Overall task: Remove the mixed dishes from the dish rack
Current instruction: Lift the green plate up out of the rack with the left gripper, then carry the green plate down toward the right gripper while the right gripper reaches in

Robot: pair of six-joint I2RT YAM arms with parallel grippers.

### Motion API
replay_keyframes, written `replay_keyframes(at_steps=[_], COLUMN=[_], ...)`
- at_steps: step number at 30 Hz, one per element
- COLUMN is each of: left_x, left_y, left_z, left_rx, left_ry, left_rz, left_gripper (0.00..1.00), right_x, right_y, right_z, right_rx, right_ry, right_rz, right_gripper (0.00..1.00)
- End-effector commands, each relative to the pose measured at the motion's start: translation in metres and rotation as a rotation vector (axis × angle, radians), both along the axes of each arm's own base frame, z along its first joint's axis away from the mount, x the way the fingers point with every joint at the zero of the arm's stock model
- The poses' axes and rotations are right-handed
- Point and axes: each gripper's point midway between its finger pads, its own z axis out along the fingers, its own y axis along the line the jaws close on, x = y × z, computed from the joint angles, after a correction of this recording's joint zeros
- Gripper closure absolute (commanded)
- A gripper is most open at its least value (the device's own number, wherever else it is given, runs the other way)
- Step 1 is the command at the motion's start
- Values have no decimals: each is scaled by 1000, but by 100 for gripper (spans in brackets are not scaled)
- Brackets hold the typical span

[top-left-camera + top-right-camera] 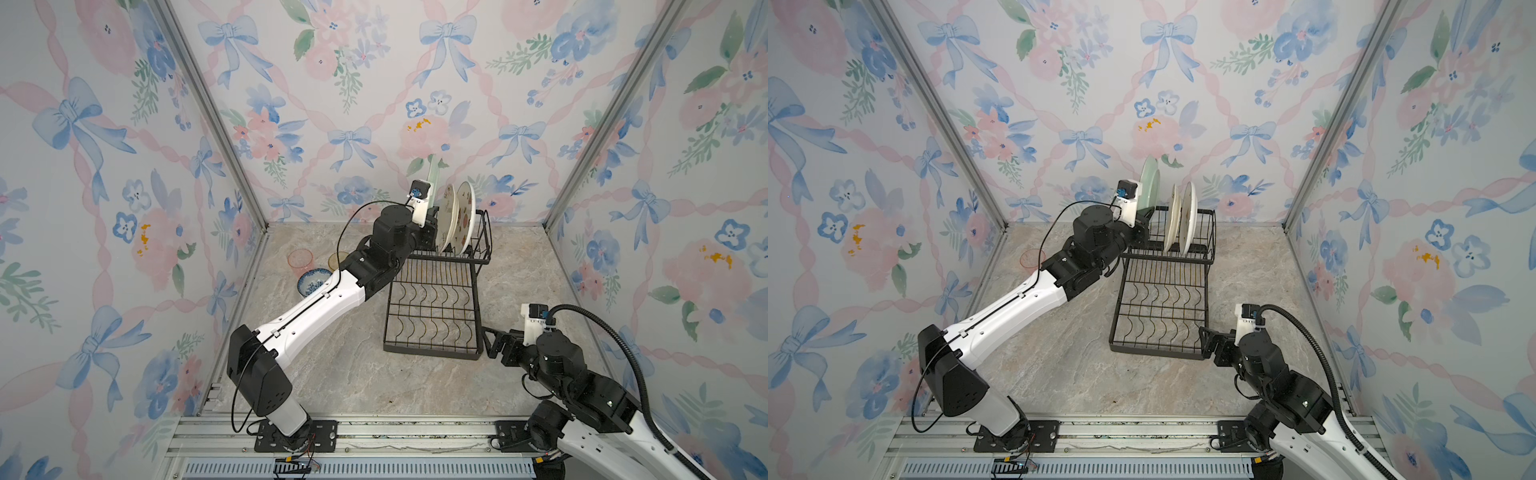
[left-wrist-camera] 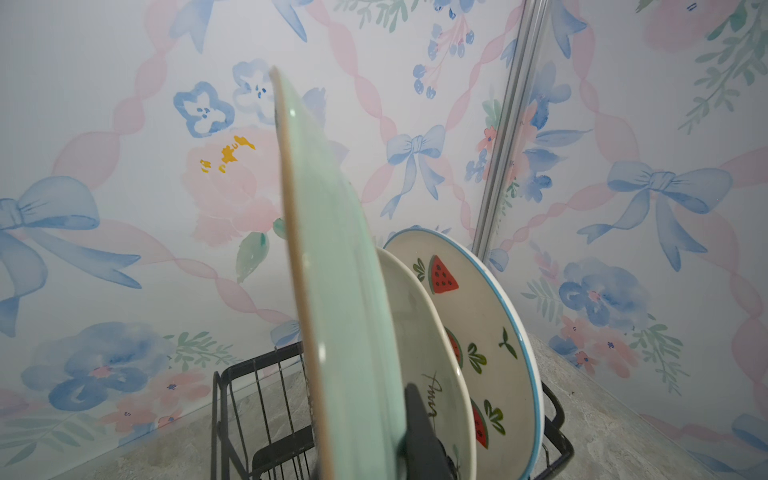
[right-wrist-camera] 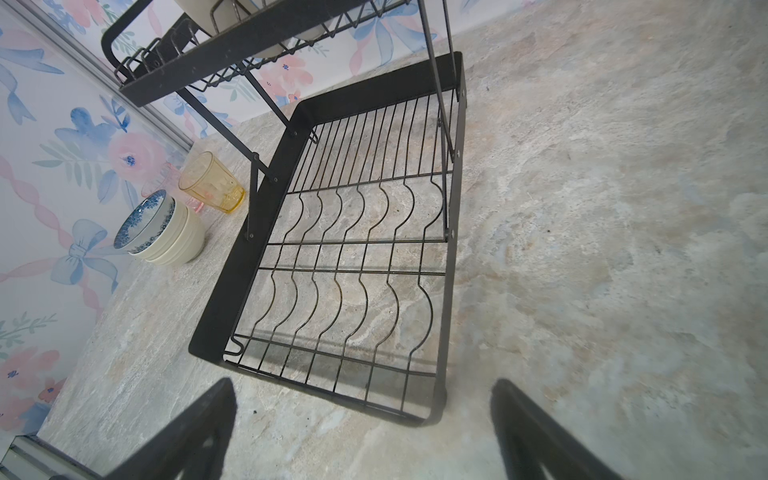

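Note:
My left gripper point(image 1: 432, 216) point(image 2: 374, 436) is shut on the lower edge of the mint-green plate point(image 1: 433, 174) point(image 1: 1149, 183) point(image 2: 332, 270). It holds the plate upright at the left end of the dish rack's upper shelf, higher than the other plates. One black finger point(image 2: 419, 415) presses the plate's face; the other is hidden behind it. Two cream plates stand in the shelf slots: one with lettering point(image 2: 419, 332) point(image 1: 448, 216) and a watermelon-print one point(image 2: 478, 316) point(image 1: 465, 216). The rack's point(image 1: 432, 355) point(image 3: 232, 270) lower tray holds nothing. My right gripper point(image 1: 492, 340) point(image 3: 361, 390) is open by the tray's front right corner.
Left of the rack, on the marble top, the blue-patterned bowl point(image 1: 311, 282) point(image 3: 143, 220) sits stacked on cream bowls point(image 3: 178, 241). An amber tumbler point(image 1: 337, 259) point(image 3: 212, 183) and a pink tumbler point(image 1: 300, 259) stand behind them. Patterned walls close in three sides.

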Motion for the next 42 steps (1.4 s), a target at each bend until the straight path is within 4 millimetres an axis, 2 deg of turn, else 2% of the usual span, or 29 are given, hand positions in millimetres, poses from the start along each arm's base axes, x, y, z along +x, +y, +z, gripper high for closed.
replay_keyframes(at_steps=[1,10,22,26,34,42], left_x=[-34,-84,-136,-146,-161,-175], left_y=[25,56,105,108,105,98], left_z=[83,81,49,34,-11,-41], left_rx=[-143,-182,-212,-172,-101,-22], left_ry=[-202,-202,-177,-140,-62,-14], left_rz=[0,-17,-32,-63,-139,-226], left_gripper=[100,100,100,100,100,100], right_x=[3,9,14,15,16,16], right_y=[-2,6,11,10,18,22], right_z=[2,13,29,35,49,62], right_rx=[7,4,-26,-22,80,152], right_ry=[6,-5,0,-5,-3,13], right_rz=[-22,-4,7,-1,-10,-22], right_gripper=[3,3,3,3,3,3])
